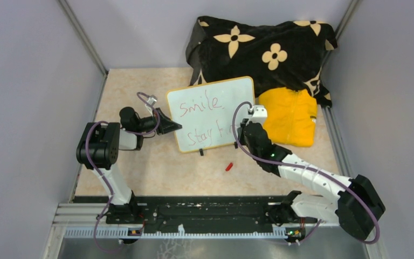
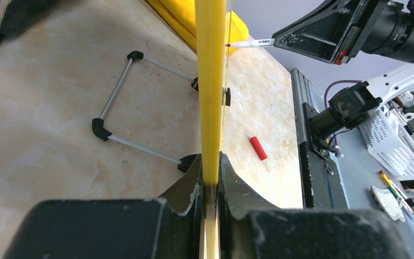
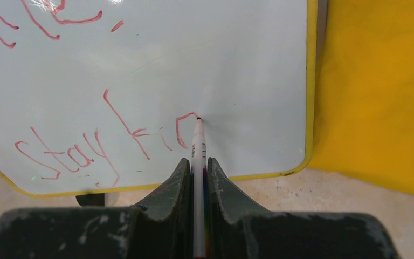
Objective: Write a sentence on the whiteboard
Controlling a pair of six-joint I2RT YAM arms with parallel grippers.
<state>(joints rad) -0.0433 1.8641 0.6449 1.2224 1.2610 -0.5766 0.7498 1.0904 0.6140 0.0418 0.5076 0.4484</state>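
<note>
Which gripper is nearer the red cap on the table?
Right. The right gripper, marker on the whiteboard, is just beyond the red cap; the left gripper clamps the whiteboard's left edge, farther off to the side.

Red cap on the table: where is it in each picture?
Top view: red cap lies on the table, just in front of the whiteboard.
Left wrist view: cap on the table, right of the whiteboard's yellow edge.
Right wrist view: not in it.
Shared landmark: the whiteboard's yellow frame.

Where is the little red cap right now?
In the top view, the red cap lies on the table, just in front of the whiteboard, a bit left of the right arm.
</note>
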